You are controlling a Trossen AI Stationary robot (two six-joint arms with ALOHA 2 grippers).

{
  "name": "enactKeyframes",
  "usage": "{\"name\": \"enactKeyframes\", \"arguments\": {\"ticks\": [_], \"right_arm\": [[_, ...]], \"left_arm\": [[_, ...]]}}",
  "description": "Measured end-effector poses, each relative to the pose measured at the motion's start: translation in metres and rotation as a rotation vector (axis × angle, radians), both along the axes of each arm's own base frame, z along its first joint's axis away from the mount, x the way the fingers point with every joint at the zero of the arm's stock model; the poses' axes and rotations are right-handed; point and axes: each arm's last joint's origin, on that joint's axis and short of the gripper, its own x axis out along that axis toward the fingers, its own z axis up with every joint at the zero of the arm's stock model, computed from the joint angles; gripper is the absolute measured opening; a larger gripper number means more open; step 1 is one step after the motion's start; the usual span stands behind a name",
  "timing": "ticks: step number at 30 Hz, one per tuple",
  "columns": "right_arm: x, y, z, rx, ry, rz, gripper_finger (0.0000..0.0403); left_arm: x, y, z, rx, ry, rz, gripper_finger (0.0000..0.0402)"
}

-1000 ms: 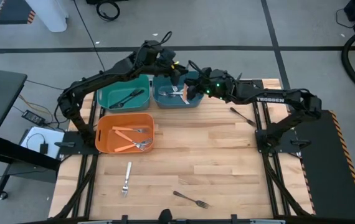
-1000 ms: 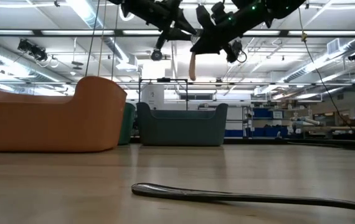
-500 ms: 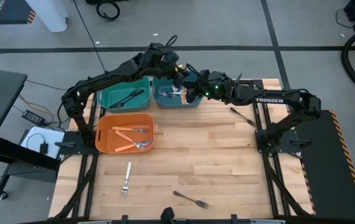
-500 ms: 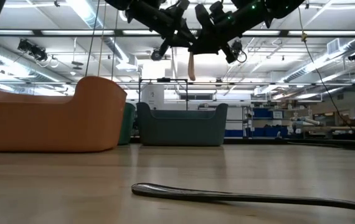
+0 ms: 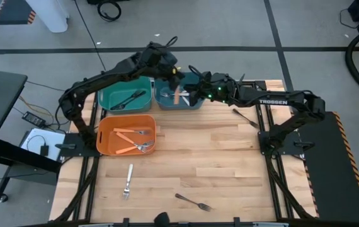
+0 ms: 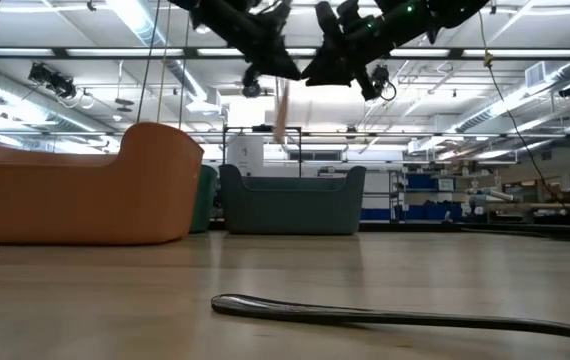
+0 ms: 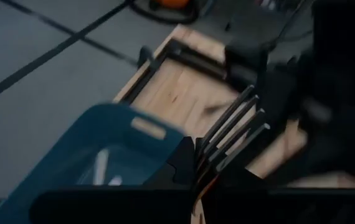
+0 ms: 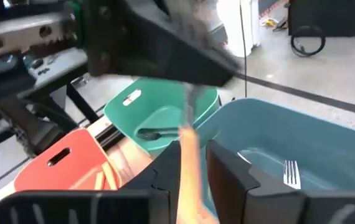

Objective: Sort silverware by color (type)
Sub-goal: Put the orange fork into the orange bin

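An orange-handled fork (image 5: 176, 96) hangs high over the blue bin (image 5: 195, 103), with my left gripper (image 5: 174, 81) shut on it from the far left. In the low view the fork (image 6: 280, 115) slants down below that gripper (image 6: 271, 66). My right gripper (image 5: 193, 94) stands open just to the fork's right. In the right wrist view the orange handle (image 8: 187, 163) shows between its spread fingers (image 8: 227, 171). My left gripper pinches the fork's metal neck (image 7: 203, 158) between its two fingers, just behind the tines (image 7: 236, 124), which stick out past the fingertips. The fork is lifted clear, and its handle (image 6: 281, 125) hangs tilted below the hold. My right gripper's fingers flank the handle; whether either touches it, I cannot tell.
A teal bin (image 5: 107, 99) holds a black fork, the blue bin silver forks, and an orange bin (image 5: 104, 135) orange-handled forks. Loose forks lie on the table at the near left (image 5: 128, 181), near middle (image 5: 193, 202) and right (image 5: 245, 118).
My left gripper has closed in on the fork held up by my right gripper and shut on its neck. My right gripper has opened. The fork's handle has swung toward the table's left and now hangs tilted instead of straight down.
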Motion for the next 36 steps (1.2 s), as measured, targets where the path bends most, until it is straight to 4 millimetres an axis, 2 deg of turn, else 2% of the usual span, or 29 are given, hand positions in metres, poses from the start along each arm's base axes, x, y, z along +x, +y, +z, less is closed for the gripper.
{"name": "enactKeyframes", "arguments": {"ticks": [7,12,17,19,24,28,36], "right_arm": [[-0.014,0.000,0.009,-0.038,0.047,0.063,0.0099],[-0.021,-0.008,0.009,-0.039,0.076,0.042,0.0099],[-0.024,-0.014,0.007,-0.071,0.124,0.052,0.0098],[-0.025,-0.016,0.005,-0.084,0.146,0.053,0.0098],[-0.027,-0.017,0.003,-0.110,0.187,0.062,0.0098],[-0.027,-0.017,0.003,-0.109,0.196,0.066,0.0098],[-0.025,-0.009,-0.001,-0.001,0.178,0.106,0.0098]], "left_arm": [[-0.053,-0.027,0.010,-0.006,0.305,-0.119,0.0011],[-0.094,-0.063,0.015,-0.121,0.546,-0.227,0.0011],[-0.107,-0.093,0.005,-0.229,0.808,-0.310,0.0016],[-0.104,-0.101,-0.006,-0.240,0.843,-0.316,0.0020],[-0.100,-0.117,-0.051,-0.291,0.946,-0.342,0.0023],[-0.104,-0.123,-0.084,-0.340,1.028,-0.336,0.0025],[-0.114,-0.127,-0.118,-0.383,1.122,-0.349,0.0026]]}}
